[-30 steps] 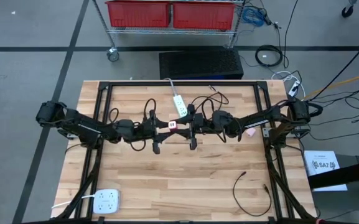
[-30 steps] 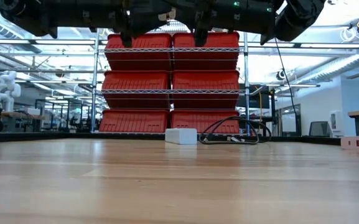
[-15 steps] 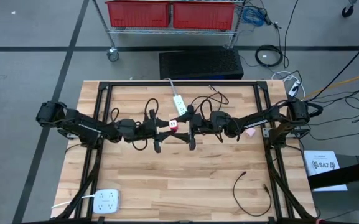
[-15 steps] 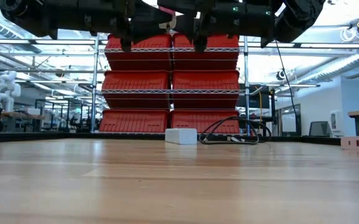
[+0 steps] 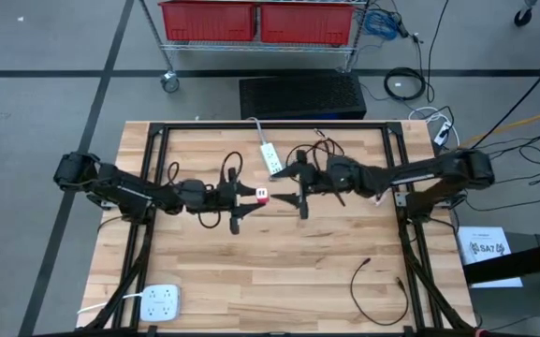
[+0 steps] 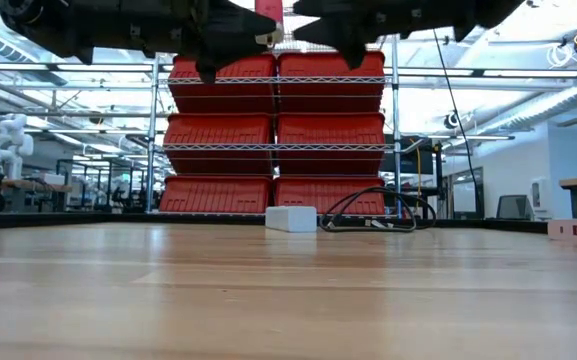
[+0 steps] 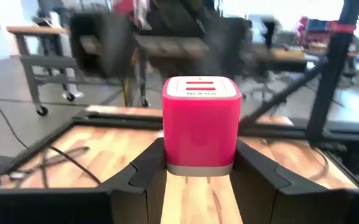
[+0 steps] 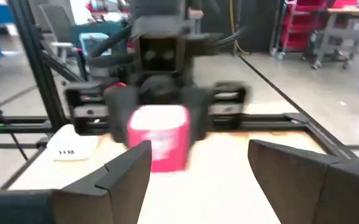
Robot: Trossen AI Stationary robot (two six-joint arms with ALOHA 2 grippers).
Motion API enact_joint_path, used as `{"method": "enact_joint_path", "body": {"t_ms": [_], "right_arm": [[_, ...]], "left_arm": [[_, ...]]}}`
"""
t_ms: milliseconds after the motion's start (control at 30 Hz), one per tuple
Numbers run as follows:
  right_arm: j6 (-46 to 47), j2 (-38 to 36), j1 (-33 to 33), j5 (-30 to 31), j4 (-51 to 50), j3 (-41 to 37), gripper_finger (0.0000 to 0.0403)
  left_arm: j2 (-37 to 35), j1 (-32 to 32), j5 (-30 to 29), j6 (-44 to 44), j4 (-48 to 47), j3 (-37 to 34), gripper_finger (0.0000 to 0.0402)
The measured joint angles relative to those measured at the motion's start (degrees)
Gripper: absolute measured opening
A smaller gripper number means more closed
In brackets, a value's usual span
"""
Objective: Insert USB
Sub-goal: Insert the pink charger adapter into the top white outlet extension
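A red charger cube (image 7: 200,127) hangs above the table's middle, with my left gripper (image 5: 251,195) shut on it. The cube shows again in the high view (image 5: 262,195) and blurred in the right wrist view (image 8: 159,140). A light face with two slots (image 7: 201,88) is on the cube's top. My right gripper (image 5: 294,190) stands open just right of the cube, facing it, with nothing between its fingers (image 8: 124,167). A black cable (image 5: 379,284) with a plug lies loose on the table's near right. My left gripper pinches the cube's two opposite side walls (image 7: 172,152) between its two fingers, at the end nearest the gripper. The fingers lie level and come from the table's left. The cube is lifted clear of the table, its slotted face upward.
A white power strip (image 5: 270,157) with tangled black cords (image 5: 318,150) lies at the far middle. A white outlet block (image 5: 160,301) sits at the near left corner. A small pink block (image 6: 570,229) rests on the table at the right. Red bins (image 6: 276,140) stand behind the table.
My right gripper has opened, come off the cube and drawn back toward the table's right edge, rising a little. The cube has stayed in my left gripper, clear of the table.
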Motion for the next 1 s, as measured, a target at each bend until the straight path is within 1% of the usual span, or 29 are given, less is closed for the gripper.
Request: {"method": "enact_joint_path", "body": {"t_ms": [67,133,233,367,533,767,1000], "right_arm": [[1.0,-1.9,-0.3,-0.4,-2.1,0.0,0.0258],[2.7,-2.0,-0.2,-2.9,-2.1,0.0,0.0258],[4.5,0.0,0.4,-4.2,-0.4,0.0,0.0258],[8.3,4.3,0.7,-4.2,4.4,0.0,0.0258],[9.6,7.4,0.7,-4.8,6.1,2.0,0.0258],[9.6,8.5,0.7,-5.8,3.7,5.0,0.0258],[10.0,8.6,0.7,-5.9,1.5,5.3,0.0258]], "left_arm": [[0.0,0.0,0.1,0.0,-0.8,0.0,0.0147],[0.0,0.1,0.1,0.0,-1.0,0.0,0.0147],[0.0,0.1,0.9,0.0,-1.0,0.0,0.0147],[0.0,0.1,1.0,0.1,-1.3,-0.1,0.0147],[0.1,0.1,1.0,0.0,-1.9,-0.1,0.0147],[0.1,0.1,1.0,0.0,-2.3,-0.1,0.0147],[0.1,0.1,1.0,0.0,-2.3,-0.1,0.0147]]}}
